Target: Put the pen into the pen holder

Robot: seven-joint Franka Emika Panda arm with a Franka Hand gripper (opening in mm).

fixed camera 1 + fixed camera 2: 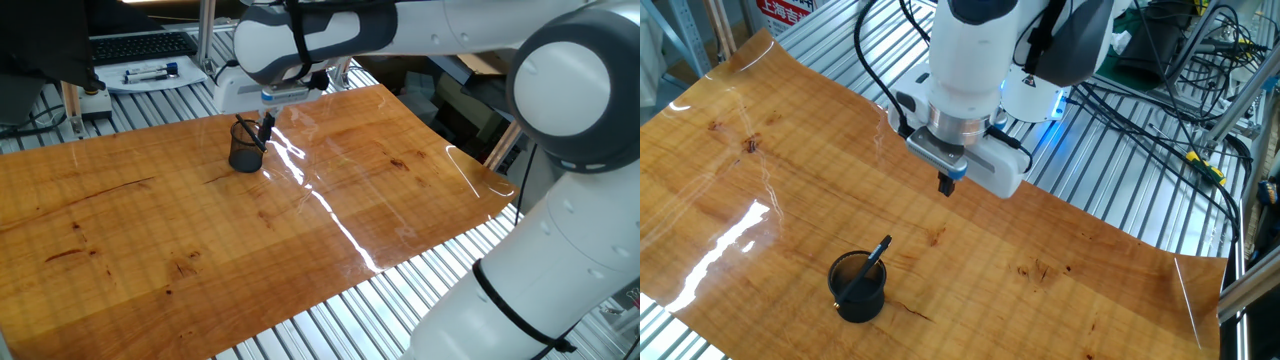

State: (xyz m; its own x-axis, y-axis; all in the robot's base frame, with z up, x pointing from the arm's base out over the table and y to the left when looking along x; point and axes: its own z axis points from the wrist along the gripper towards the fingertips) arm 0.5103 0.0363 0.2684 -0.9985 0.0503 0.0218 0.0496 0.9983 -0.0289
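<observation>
**Pen resting in the holder, arm raised above the table**

While the pen [873,260] leans inside the black mesh pen holder [857,289], its tip poking over the rim, the holder stands on the wooden table [1060,290] near one long edge. The gripper [947,185] hangs above the table, apart from the holder, fingers drawn together and holding nothing.
</observation>
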